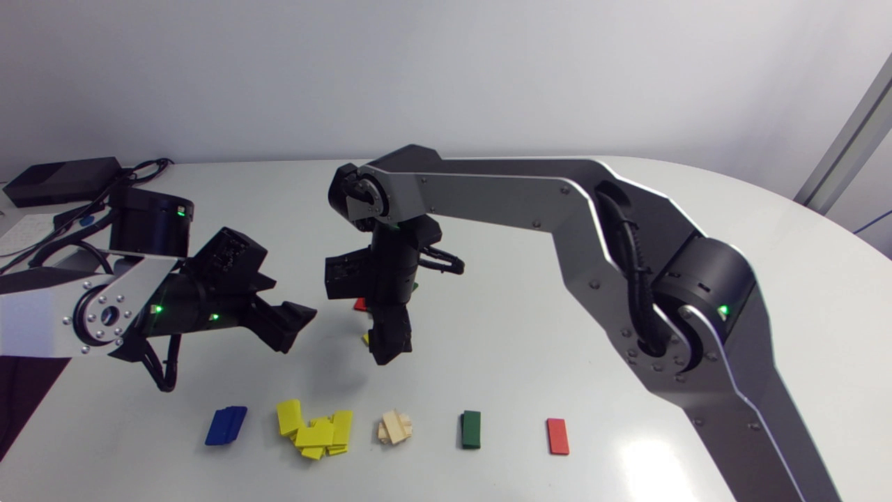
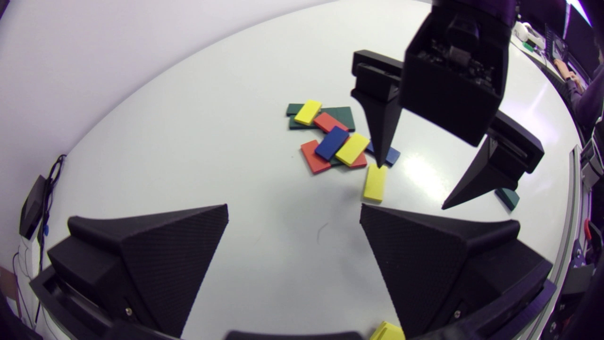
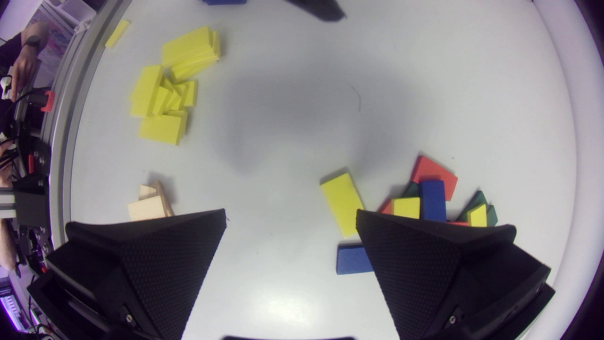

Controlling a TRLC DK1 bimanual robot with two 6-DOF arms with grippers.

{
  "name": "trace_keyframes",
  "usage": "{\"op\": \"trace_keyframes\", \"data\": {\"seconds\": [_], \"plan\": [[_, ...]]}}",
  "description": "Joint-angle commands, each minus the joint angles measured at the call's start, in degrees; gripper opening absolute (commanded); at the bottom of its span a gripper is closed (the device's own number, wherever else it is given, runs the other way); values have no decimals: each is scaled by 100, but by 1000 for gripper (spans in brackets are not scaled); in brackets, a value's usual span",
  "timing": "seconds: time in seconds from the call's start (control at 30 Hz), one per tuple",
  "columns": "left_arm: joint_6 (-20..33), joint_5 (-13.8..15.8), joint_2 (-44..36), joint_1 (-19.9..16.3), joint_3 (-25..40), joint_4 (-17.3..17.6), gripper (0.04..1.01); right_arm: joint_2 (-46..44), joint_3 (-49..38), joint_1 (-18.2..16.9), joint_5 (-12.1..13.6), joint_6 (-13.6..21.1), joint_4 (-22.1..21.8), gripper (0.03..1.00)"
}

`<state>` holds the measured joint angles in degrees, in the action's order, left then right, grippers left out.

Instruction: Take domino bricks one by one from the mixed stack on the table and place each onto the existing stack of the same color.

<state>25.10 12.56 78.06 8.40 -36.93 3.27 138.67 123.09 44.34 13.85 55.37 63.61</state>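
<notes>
The mixed pile (image 2: 330, 139) of red, blue, yellow and green bricks lies mid-table, mostly hidden behind my right gripper (image 1: 389, 345) in the head view. That gripper points down, open and empty, just in front of the pile. One yellow brick (image 3: 343, 203) lies loose ahead of its fingers, and a blue brick (image 3: 354, 259) lies beside one finger. My left gripper (image 1: 284, 326) hovers left of the pile, open with nothing between its fingers (image 2: 165, 264). Along the front edge stand the blue stack (image 1: 226, 425), the scattered yellow heap (image 1: 315, 429), the wooden stack (image 1: 396, 427), the green stack (image 1: 471, 429) and the red stack (image 1: 557, 436).
Green bricks lie in the mixed pile beyond my right gripper (image 2: 411, 185). A black box (image 1: 63, 179) with cables sits at the table's back left corner. The right arm's long link (image 1: 502, 195) spans the table's middle above the surface.
</notes>
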Motion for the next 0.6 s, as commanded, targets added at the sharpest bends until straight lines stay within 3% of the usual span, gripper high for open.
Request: {"op": "trace_keyframes", "data": {"seconds": [0.0, 0.23, 0.37, 0.57], "plan": [[179, 265, 183, 162, 107, -125, 995, 178, -92, 22, -40, 193, -7, 966], [707, 678, 614, 689, 10, -133, 989, -376, -602, -312, 4, 184, -51, 966], [1225, 1073, 1159, 636, -210, -2, 970, -965, -1103, -663, 83, 175, -209, 966], [1717, 1434, 1721, 601, -438, 227, 964, -1844, -2122, -1024, 92, 158, -649, 966]]}}
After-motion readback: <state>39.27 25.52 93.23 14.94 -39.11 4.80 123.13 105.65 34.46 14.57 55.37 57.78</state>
